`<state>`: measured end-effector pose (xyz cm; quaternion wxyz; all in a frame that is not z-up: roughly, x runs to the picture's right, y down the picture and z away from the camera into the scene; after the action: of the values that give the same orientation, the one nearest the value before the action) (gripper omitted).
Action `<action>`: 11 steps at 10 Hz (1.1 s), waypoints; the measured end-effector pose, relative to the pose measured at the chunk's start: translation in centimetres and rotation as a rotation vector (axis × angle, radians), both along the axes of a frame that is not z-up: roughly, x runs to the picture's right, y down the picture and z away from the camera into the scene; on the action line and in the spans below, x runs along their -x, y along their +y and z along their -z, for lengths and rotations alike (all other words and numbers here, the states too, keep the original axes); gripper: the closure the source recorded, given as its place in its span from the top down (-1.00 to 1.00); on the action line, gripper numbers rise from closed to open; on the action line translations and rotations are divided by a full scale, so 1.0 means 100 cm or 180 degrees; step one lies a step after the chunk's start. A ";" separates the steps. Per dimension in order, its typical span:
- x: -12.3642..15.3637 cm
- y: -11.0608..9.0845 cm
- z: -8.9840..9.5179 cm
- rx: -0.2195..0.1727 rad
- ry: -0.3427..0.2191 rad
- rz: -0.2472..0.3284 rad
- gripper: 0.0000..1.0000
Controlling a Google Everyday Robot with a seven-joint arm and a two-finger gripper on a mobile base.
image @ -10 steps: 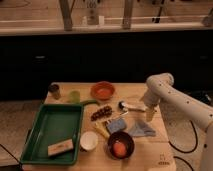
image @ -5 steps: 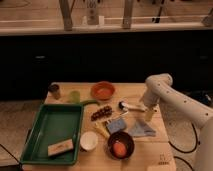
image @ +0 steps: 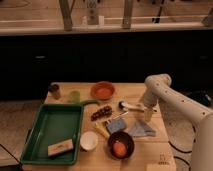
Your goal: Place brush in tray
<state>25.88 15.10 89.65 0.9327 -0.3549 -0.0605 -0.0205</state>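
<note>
The brush (image: 129, 106) lies flat on the wooden table right of centre, its small round head to the left and its white handle running right. My gripper (image: 147, 113) hangs from the white arm at the handle's right end, just above the table, open and holding nothing. The dark-green tray (image: 46, 131) sits at the front left of the table, well left of the brush, with a tan block (image: 60, 148) inside it.
Between brush and tray lie a dark bunch (image: 101, 112), a yellow-handled tool with blue pad (image: 114, 125), a white cup (image: 89, 141) and a dark bowl holding an orange fruit (image: 120, 145). An orange bowl (image: 102, 91) stands behind. A blue cloth (image: 143, 130) lies below the gripper.
</note>
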 end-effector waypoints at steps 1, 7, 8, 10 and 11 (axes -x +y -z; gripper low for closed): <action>0.000 0.001 -0.001 0.0011 0.0001 -0.0001 0.60; 0.000 0.005 -0.004 0.0072 0.0000 -0.0013 0.60; 0.001 0.006 -0.004 0.0081 0.0000 -0.0013 0.60; 0.001 0.007 -0.004 0.0094 0.0002 -0.0016 0.60; 0.001 0.007 -0.005 0.0102 0.0003 -0.0019 0.58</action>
<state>25.79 15.82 90.10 0.9270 -0.3697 -0.0614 -0.0166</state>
